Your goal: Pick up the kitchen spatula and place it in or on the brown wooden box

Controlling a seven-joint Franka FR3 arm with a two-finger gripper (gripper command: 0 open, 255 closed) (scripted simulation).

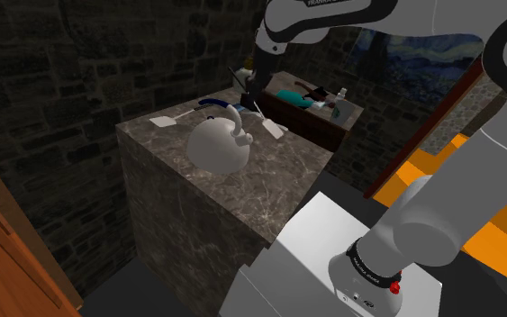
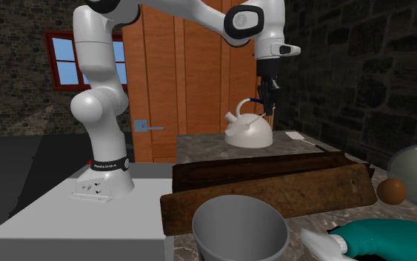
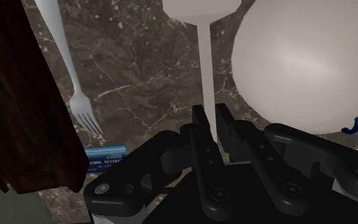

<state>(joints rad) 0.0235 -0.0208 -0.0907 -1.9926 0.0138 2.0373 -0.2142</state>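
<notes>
The white spatula (image 3: 206,70) sat by its thin handle in the black tool (image 3: 210,113), whose fingers were clamped together on it. Its blade hung at the bench (image 1: 269,189) edge nearest the dark brown box (image 2: 273,189); whether it touched the marble I could not tell. A white kettle (image 1: 217,144) stood just beside it, and a fork (image 3: 69,70) lay along the box.
</notes>
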